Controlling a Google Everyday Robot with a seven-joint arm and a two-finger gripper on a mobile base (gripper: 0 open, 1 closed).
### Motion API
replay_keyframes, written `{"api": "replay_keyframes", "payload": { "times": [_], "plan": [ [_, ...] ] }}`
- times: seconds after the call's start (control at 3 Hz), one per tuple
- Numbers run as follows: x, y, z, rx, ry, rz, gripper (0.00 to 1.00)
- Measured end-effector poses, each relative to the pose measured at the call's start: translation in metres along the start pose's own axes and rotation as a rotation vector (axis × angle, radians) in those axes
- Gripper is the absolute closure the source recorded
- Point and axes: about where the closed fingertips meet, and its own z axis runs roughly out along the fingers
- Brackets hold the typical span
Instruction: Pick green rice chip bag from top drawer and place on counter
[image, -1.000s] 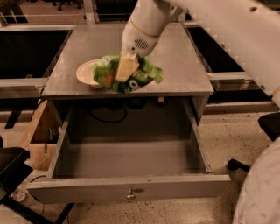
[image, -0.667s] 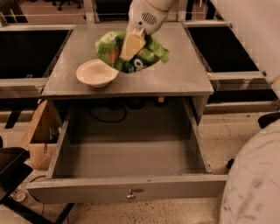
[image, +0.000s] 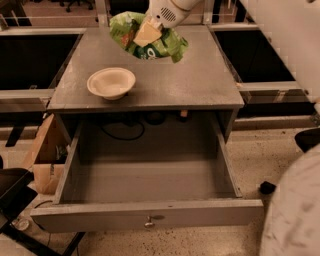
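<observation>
Carried farther back over the flat grey metal counter (image: 200, 82) since the earlier frame, pincer (image: 148, 36) and load together; cream round bowl (image: 111, 82) in the same spot as before.

Clamped in the pincer: a small, wrinkly, glossy foil green rice chip bag (image: 169, 47), bright green with white and orange-brown patches, crumpled and bulging out to both sides of the grip. Some white lettering along the lower edge, too blurred to read; no brand name legible.

One tan finger (image: 146, 35) pressed flat across the bag's front, the other hidden behind the foil. Part of the bag spread below and to the right of the pincer, with a large green lobe sticking out to the left. Held over the back half of the counter, seemingly clear of the surface, though contact at the lowest corner cannot be ruled out.

Below and left of the pincer, nearer the camera, well apart from the bag: the bowl, upright. Far below, nearest the camera: the wide shallow grey metal top drawer (image: 150, 212), pulled fully open, small round knob (image: 148, 222) at the middle of the front panel.
</observation>
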Motion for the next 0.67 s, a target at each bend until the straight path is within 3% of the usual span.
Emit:
{"api": "replay_keyframes", "payload": {
  "times": [0.33,0.67],
  "plan": [
    [0.0042,-0.0142,0.0465,-0.001,0.005,-0.026,1.0],
    [0.006,-0.0133,0.051,-0.008,0.008,-0.024,1.0]
  ]
}}
